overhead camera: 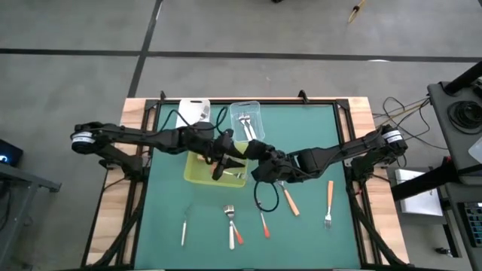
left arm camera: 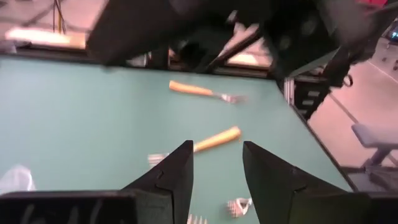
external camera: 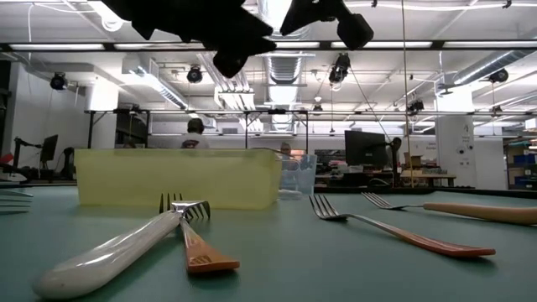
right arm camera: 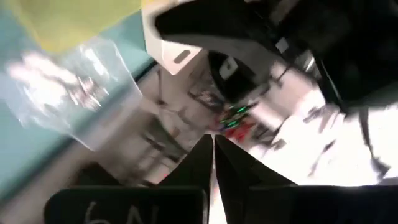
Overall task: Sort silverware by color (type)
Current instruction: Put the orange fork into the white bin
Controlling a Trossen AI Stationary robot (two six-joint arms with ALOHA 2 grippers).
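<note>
I am reaching the left arm in from the table's left edge, stretched nearly level toward the middle, and its left gripper (overhead camera: 224, 158) is hanging over the yellow-green tray (overhead camera: 197, 175) with its fingers pointing nearly level to the right. In the left wrist view the two dark fingers (left arm camera: 171, 174) are standing apart with green mat and forks between them, gripping nothing.

I am holding the right arm in from the right edge, angled toward the far middle, and the right gripper (overhead camera: 252, 148) is sitting just beside the left one, near the clear tub (overhead camera: 245, 120). Its fingers (right arm camera: 200, 160) are pressed together, and I am seeing nothing pinched between them.

Some silverware (overhead camera: 242, 123) is lying in the clear tub, and a piece is showing in the tray. The rest is lying loose on the near half of the mat: a white-handled fork (overhead camera: 183, 228) to the left, a crossed pair (overhead camera: 233, 223) in the middle, and orange-handled forks (overhead camera: 329, 203) to the right.

A white cutting board is lying at the far edge, left of the clear one.
</note>
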